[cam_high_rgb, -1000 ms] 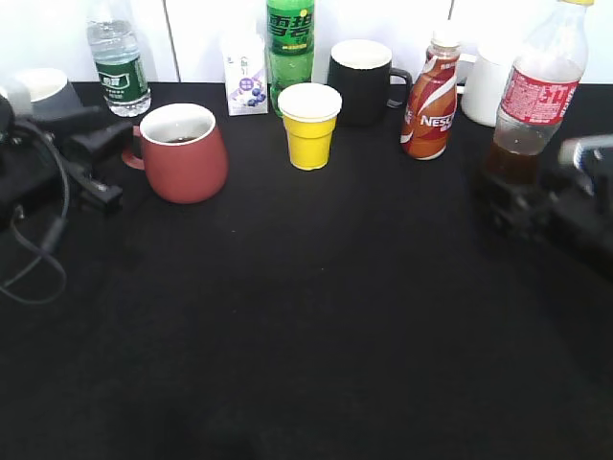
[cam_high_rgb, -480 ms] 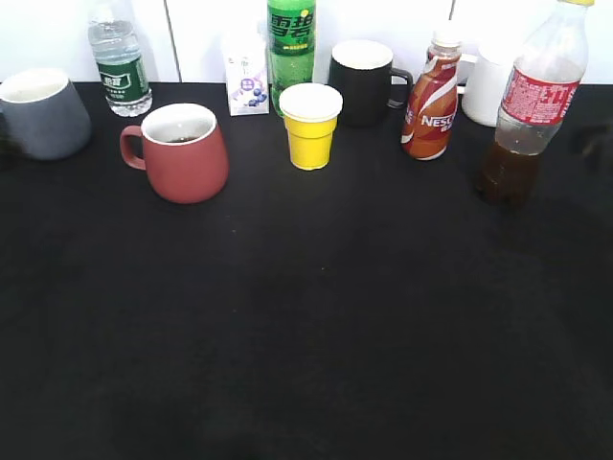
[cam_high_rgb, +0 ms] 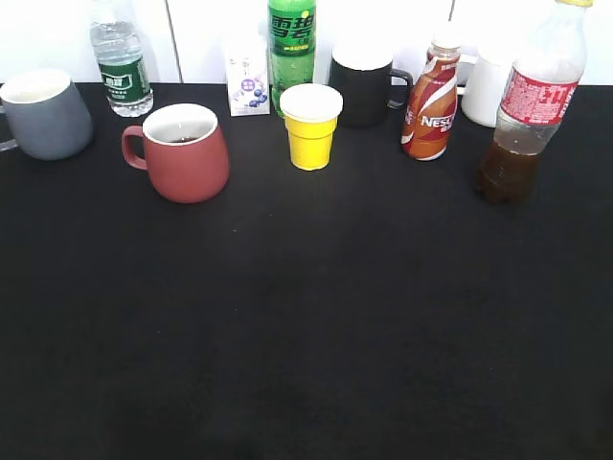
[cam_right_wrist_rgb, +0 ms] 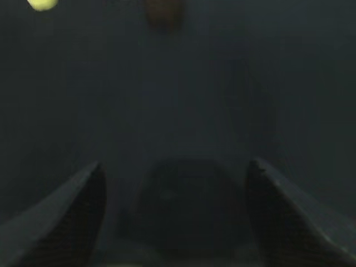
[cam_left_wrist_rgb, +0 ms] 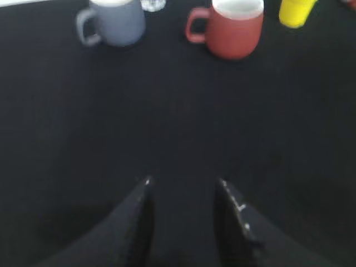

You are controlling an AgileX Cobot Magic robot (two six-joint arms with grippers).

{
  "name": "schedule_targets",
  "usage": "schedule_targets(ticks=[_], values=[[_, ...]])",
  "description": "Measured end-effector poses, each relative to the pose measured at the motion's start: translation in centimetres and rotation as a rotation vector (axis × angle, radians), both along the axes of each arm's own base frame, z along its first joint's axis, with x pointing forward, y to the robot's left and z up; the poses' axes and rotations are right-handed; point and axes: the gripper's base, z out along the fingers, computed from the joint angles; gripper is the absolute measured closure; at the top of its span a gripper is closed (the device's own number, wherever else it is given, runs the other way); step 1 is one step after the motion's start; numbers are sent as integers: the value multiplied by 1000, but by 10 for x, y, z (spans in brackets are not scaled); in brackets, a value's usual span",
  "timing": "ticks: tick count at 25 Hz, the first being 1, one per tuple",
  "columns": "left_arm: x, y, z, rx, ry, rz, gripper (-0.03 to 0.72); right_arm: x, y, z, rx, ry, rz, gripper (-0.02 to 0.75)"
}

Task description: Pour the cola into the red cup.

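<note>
The cola bottle (cam_high_rgb: 529,115) stands upright at the right of the black table, with a red label, a yellow cap and dark liquid low in it. Its base shows blurred at the top of the right wrist view (cam_right_wrist_rgb: 163,12). The red cup (cam_high_rgb: 182,151) stands at the left with dark liquid inside, handle to the left; it also shows in the left wrist view (cam_left_wrist_rgb: 235,30). My left gripper (cam_left_wrist_rgb: 183,186) is open and empty, well back from the cup. My right gripper (cam_right_wrist_rgb: 175,169) is open and empty, far from the bottle. Neither gripper shows in the exterior view.
A grey mug (cam_high_rgb: 43,113) stands left of the red cup. A yellow cup (cam_high_rgb: 310,125), green soda bottle (cam_high_rgb: 291,43), water bottle (cam_high_rgb: 119,62), small carton (cam_high_rgb: 246,79), black mug (cam_high_rgb: 364,81), Nescafe bottle (cam_high_rgb: 430,96) and white mug (cam_high_rgb: 484,86) line the back.
Both arms, beside the red cup and the cola bottle a second ago, have drawn back out of the exterior view. The grey mug is uncovered. Bottle and cup have not moved.
</note>
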Motion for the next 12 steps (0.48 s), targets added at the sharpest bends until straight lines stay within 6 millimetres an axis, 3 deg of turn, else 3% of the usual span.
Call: schedule_targets(ticks=[3, 12], values=[[2, -1, -24, 13, 1, -13, 407, 1, -3, -15, -41, 13, -20, 151], [2, -2, -24, 29, -10, -30, 407, 2, -3, -16, -43, 10, -23, 151]])
